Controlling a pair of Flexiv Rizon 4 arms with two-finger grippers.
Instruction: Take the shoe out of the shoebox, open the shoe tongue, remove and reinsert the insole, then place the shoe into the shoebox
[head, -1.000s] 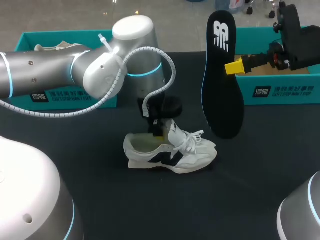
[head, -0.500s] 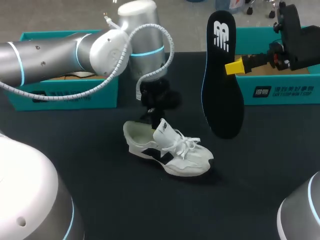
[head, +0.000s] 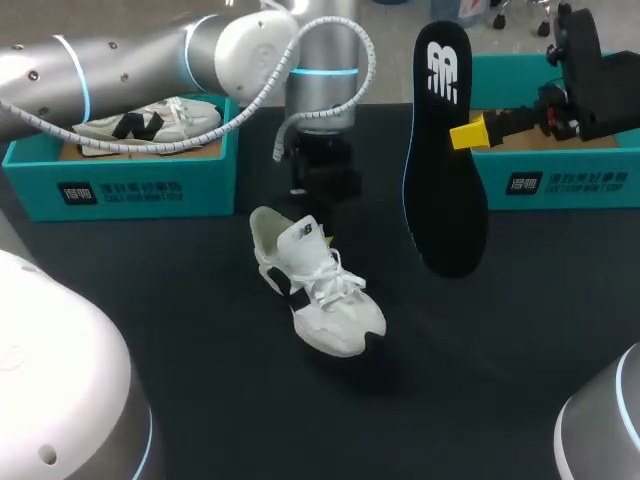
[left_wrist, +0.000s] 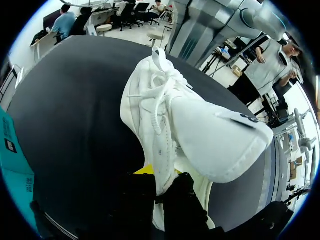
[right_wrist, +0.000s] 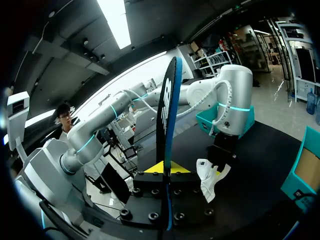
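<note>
The matte black counter (head: 520, 330) is smooth, so the shoe (head: 318, 290) — white soft fabric with loose laces, standing in its middle — may slide or twist when the insole (head: 445, 200) presses in. My left tool (left_wrist: 160, 194) pinches only the thin side rim of the shoe's opening; that hold could slip. The long, flat, flexible black insole, clamped upright in my right tool (right_wrist: 165, 175), may buckle against the tongue.

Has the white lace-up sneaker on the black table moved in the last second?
Yes. The white lace-up sneaker has swivelled: its toe, earlier pointing at the upright black insole, now points toward the near edge of the black table.
</note>
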